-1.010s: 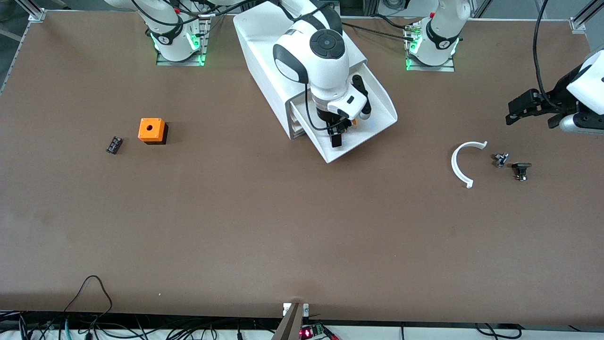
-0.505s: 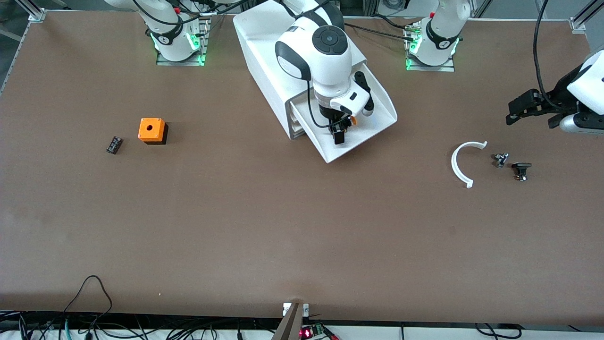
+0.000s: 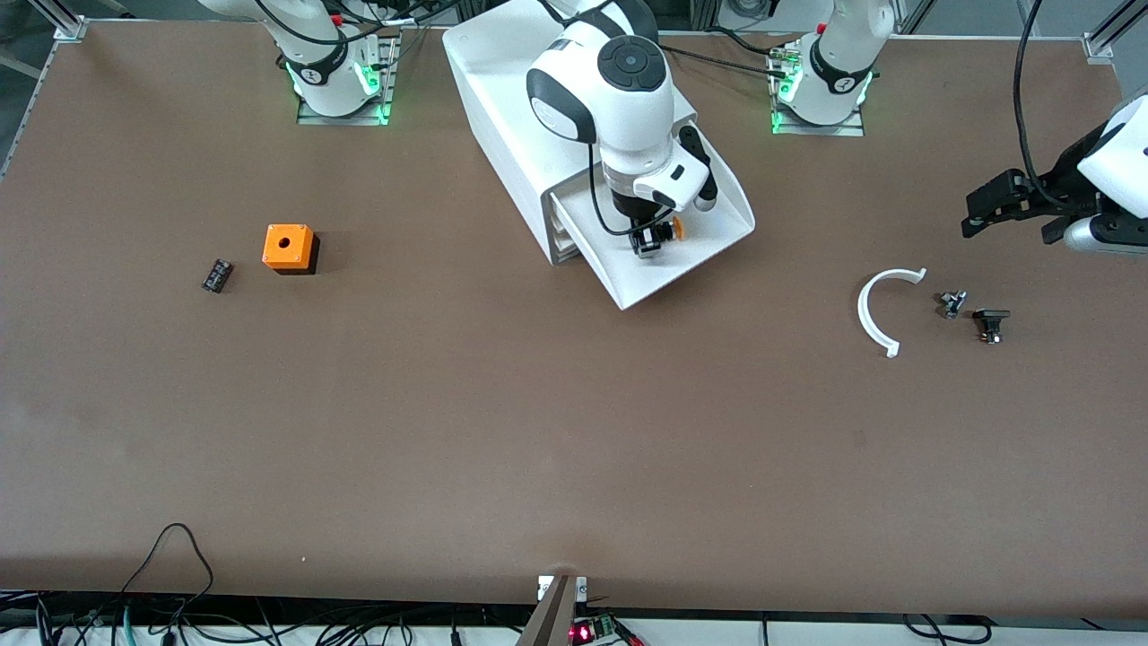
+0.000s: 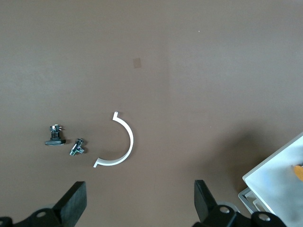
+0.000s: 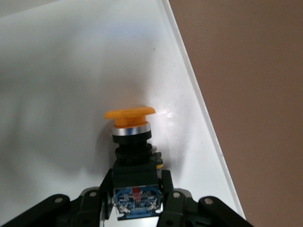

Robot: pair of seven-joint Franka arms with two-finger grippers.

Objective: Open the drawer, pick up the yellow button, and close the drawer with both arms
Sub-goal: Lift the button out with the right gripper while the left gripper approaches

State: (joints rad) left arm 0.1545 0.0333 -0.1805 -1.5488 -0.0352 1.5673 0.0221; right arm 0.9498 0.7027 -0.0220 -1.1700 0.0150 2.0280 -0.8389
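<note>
The white cabinet (image 3: 502, 99) stands near the arms' bases, and its top drawer (image 3: 713, 224) is pulled open toward the front camera. My right gripper (image 3: 647, 240) reaches down into this drawer and is shut on the button (image 3: 678, 228). In the right wrist view the fingers (image 5: 166, 182) clamp the button's black body (image 5: 135, 165), and the orange cap (image 5: 129, 113) points away over the white drawer floor (image 5: 57, 94). My left gripper (image 3: 982, 211) is open and empty over the table toward the left arm's end, where the arm waits; its wrist view shows the gripper (image 4: 140, 201) wide apart and a drawer corner (image 4: 279, 182).
An orange cube with a hole (image 3: 288, 248) and a small black part (image 3: 216, 274) lie toward the right arm's end. A white curved piece (image 3: 883, 309), a small metal part (image 3: 952, 303) and a black part (image 3: 990, 324) lie under the left gripper's area.
My right gripper has shifted inside the drawer toward the button and closed on it. The left arm has not moved.
</note>
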